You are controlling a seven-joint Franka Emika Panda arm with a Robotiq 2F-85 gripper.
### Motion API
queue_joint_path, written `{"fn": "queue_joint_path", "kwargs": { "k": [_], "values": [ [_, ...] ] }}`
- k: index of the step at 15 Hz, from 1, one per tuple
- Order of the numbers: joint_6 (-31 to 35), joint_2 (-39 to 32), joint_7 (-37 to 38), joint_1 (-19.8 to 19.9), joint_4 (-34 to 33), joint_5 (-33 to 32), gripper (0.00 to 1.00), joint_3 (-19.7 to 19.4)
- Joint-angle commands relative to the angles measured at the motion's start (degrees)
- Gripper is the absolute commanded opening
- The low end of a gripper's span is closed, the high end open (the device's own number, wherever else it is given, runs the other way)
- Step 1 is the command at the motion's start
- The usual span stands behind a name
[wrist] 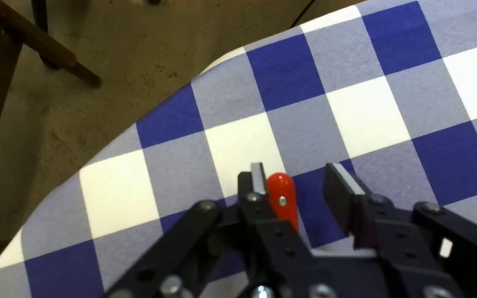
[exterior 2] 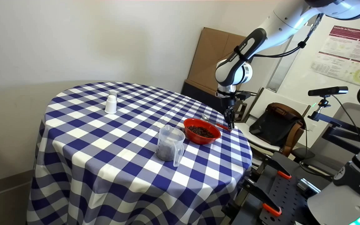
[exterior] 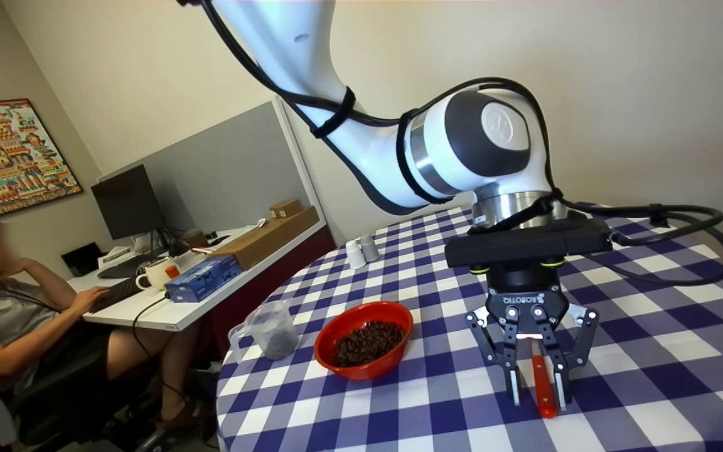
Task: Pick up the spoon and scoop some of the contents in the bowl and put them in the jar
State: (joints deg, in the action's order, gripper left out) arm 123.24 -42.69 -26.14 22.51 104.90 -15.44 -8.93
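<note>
In an exterior view, black metal gripper (exterior: 538,400), fingers apart, straddling red-handled silver spoon (exterior: 542,376) on checkered cloth (exterior: 440,389). In an exterior view, whole scoop (exterior 2: 205,117) shows (only here), near round red bowl (exterior 2: 200,140) of dark-brown bits (exterior 2: 200,131), clear handled jar (exterior 2: 167,147) beside it. Wrist view: red handle end (wrist: 280,188), closer to one finger.

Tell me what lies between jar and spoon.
The red bowl of dark bits lies between the clear jar and the spoon in both exterior views.
</note>
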Motion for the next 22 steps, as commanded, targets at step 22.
{"fn": "queue_joint_path", "kwargs": {
  "k": [22],
  "values": [
    [2.88,53.72,27.58,-14.37,33.55,5.55,1.00,3.62]
  ]
}}
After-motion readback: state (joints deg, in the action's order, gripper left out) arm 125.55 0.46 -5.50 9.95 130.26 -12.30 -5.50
